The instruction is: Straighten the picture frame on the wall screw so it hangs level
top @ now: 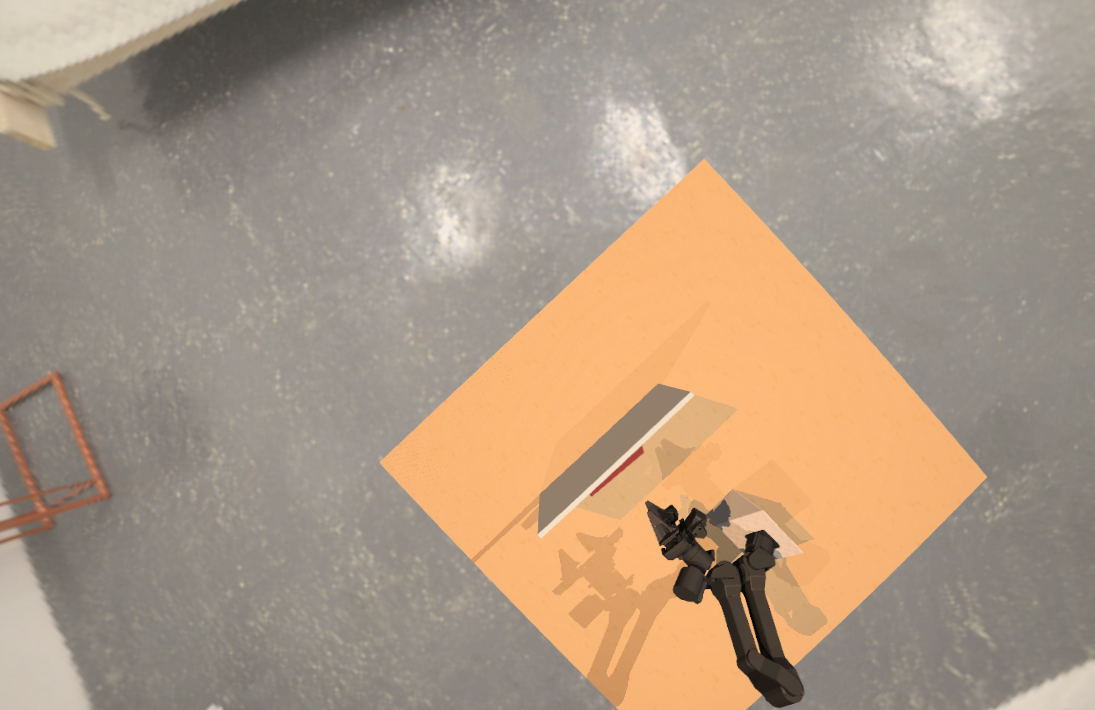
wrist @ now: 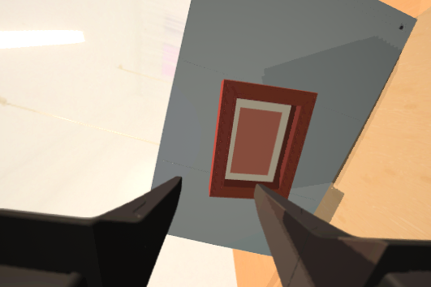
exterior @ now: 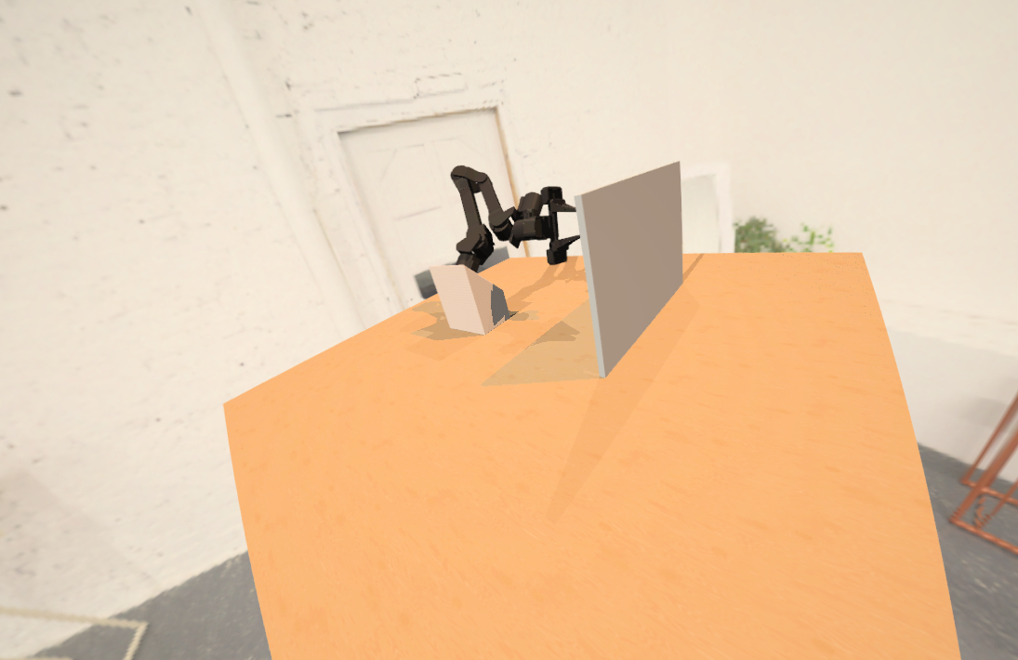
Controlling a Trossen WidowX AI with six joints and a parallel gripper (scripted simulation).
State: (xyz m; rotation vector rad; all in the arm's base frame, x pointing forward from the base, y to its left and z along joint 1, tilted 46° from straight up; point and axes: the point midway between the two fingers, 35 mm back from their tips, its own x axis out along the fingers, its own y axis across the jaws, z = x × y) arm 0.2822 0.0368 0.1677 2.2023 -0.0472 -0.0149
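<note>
On the grey wall panel [wrist: 213, 49], tilted red picture frame [wrist: 261, 139]; open, empty gripper [wrist: 217, 187] short of it.

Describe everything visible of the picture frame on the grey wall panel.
The picture frame is a dark red rectangle with a pale inner mat around a flat reddish-brown picture. It hangs flat against the upright grey wall panel, its edges slightly skewed to the panel's. From the top view only its thin red edge shows. The open gripper is short of it, not touching. Its hanger is hidden.

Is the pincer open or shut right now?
Open. The pincer fingers stand apart with only the wall panel and picture frame visible between them.
</note>
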